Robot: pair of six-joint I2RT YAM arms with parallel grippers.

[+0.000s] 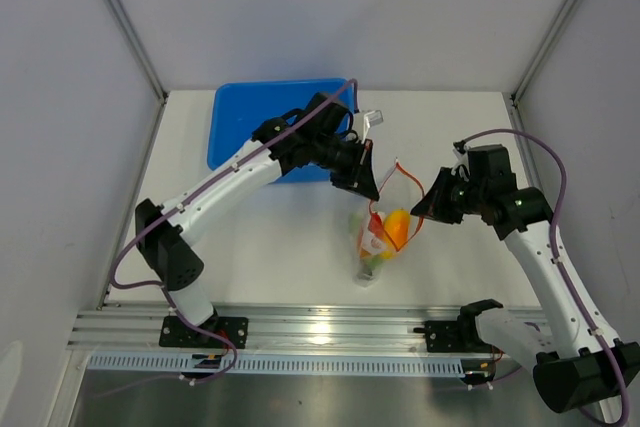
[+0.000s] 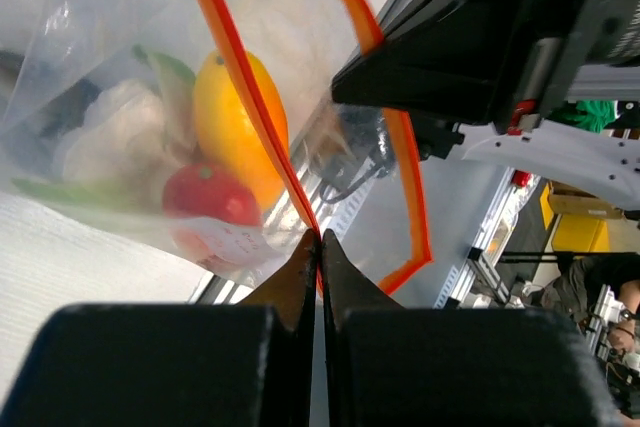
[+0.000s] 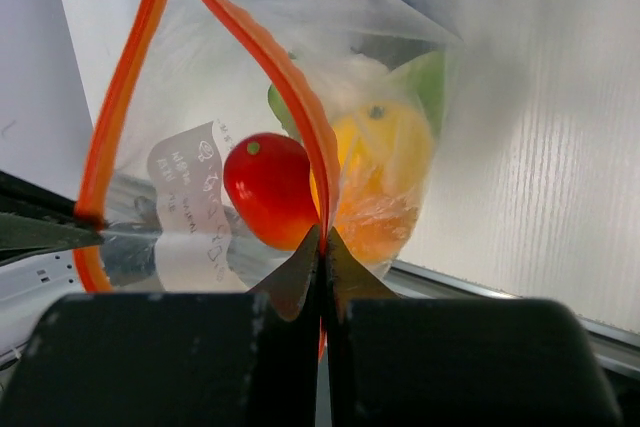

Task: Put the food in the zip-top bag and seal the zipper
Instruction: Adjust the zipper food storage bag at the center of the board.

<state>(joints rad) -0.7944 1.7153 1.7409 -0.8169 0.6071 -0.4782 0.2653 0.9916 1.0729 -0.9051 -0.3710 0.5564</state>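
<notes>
The clear zip-top bag (image 1: pixel 380 237) hangs between my two grippers above the table, its mouth held open. Inside it sit the orange piece (image 1: pixel 397 227), the red pepper (image 3: pixel 268 189) and the white cauliflower (image 2: pixel 110 132) with green leaves. My left gripper (image 1: pixel 368 187) is shut on the red-orange zipper strip (image 2: pixel 262 107) at the bag's left edge. My right gripper (image 1: pixel 424 209) is shut on the zipper strip (image 3: pixel 265 57) at the bag's right edge. The dark grey fish-like piece cannot be made out.
The blue plastic tub (image 1: pixel 270 127) stands at the back left of the white table, behind my left arm. The metal rail (image 1: pixel 320 332) with the arm bases runs along the near edge.
</notes>
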